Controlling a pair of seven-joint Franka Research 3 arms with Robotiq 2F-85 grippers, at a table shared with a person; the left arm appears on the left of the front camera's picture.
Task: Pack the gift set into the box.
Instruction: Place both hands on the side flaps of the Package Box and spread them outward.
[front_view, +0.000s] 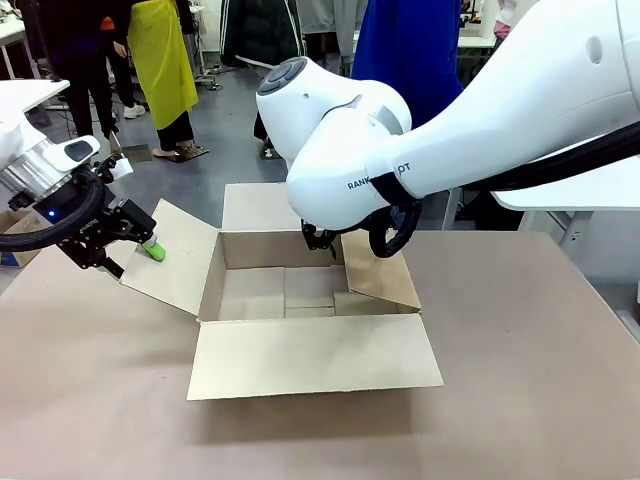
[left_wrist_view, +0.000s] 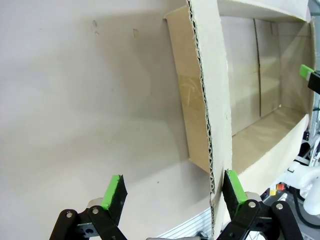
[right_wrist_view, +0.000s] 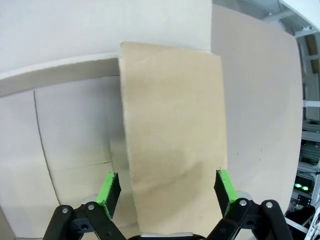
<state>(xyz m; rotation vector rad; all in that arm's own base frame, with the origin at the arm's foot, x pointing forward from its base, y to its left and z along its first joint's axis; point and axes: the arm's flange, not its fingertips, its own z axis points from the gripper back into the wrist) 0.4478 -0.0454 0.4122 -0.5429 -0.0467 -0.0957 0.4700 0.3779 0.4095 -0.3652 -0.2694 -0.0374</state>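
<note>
Cardboard box (front_view: 310, 355) stands open, flaps splayed. Left gripper (left_wrist_view: 172, 187) gapes astride its left flap's edge, right gripper (right_wrist_view: 167, 187) wide around its right flap. Right arm (front_view: 480, 110) lettering reads "RANK…OT".

Front view: my right arm (front_view: 400, 140) covers most of my right gripper (right_wrist_view: 165, 187) and the top of the box's (front_view: 270, 250) right flap (front_view: 385, 275). Near flap (front_view: 315, 355) hides the front of the floor (front_view: 300, 290). Left wrist view: box cut by top and right edges. Right wrist view: right flap covers part of floor.
</note>
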